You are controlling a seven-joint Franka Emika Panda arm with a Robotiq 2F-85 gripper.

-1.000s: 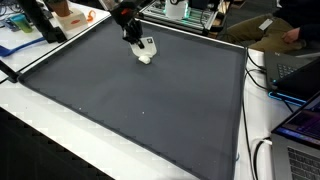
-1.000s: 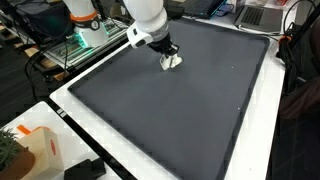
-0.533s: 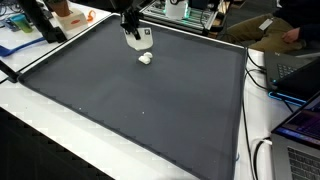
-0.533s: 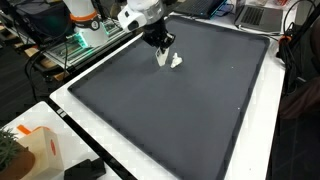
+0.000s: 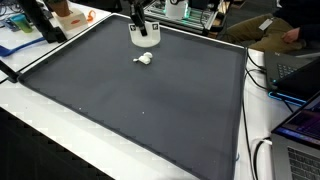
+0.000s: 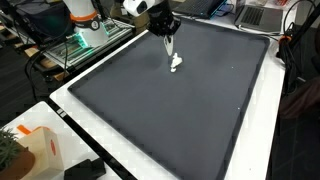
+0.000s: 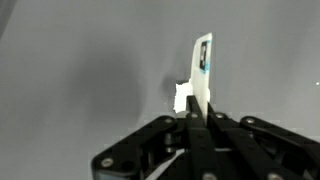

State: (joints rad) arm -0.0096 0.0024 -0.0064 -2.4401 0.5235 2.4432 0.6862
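My gripper hangs above the far part of a dark grey mat. It is shut on a thin white flat piece with a blue mark, which sticks out beyond the fingertips. The piece shows as a white slab in an exterior view and edge-on as a thin strip in an exterior view. A small white lump lies on the mat just below the gripper, apart from it. It also shows in an exterior view and in the wrist view, beside the held piece.
The mat lies on a white table. An orange object and a black stand are at one far corner. Laptops and cables lie along one side. A seated person is beyond the table.
My gripper has risen from the mat and moved toward the far edge with the white flat piece in it. The small white lump stayed on the mat.
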